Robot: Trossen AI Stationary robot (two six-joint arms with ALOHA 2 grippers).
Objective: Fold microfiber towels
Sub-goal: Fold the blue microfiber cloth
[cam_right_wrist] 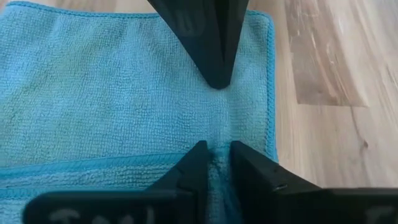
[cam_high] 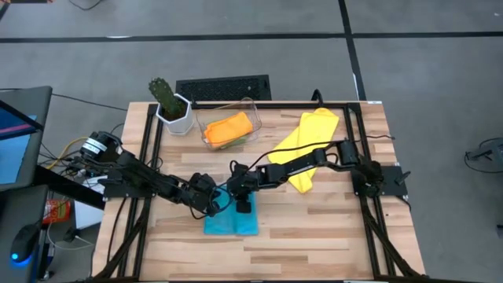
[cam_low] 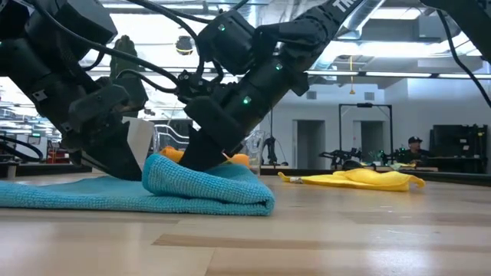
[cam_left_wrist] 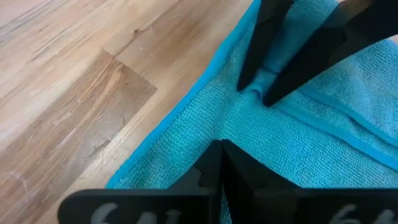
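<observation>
The light blue microfiber towel (cam_high: 232, 222), a soft folded rectangle, lies flat on the pale wooden slat table (cam_high: 314, 244) near its front middle, and both dark arms meet over its back edge. In the low view its near edge shows a rounded fold, with one layer lying on another.

The right gripper (cam_right_wrist: 214, 152) is down on the cloth with its two dark fingers (cam_right_wrist: 186, 171) only a narrow way apart, and a small ridge of blue cloth sits pinched between the tips (the left wrist view shows the same pinch from the other side, the cloth puckered up between the two tips). So this tool is clamped on a bit of the light blue towel, just beside a hemmed edge that runs across the cloth.

The left gripper (cam_left_wrist: 222, 144) has its fingers pressed together, with no gap showing between them. Its tip rests on the towel's surface close to the right gripper's pinch; the two tools point at each other and are near but not touching. Whether any cloth is caught in the closed left tips cannot be told.

Farther back on the table, a yellow microfiber towel (cam_high: 308, 145) lies crumpled and elongated under the right arm, well apart from the blue one. An orange microfiber towel (cam_high: 228, 128) sits folded in a clear plastic bin (cam_high: 250, 106), beside a small cactus in a white pot (cam_high: 171, 106).
</observation>
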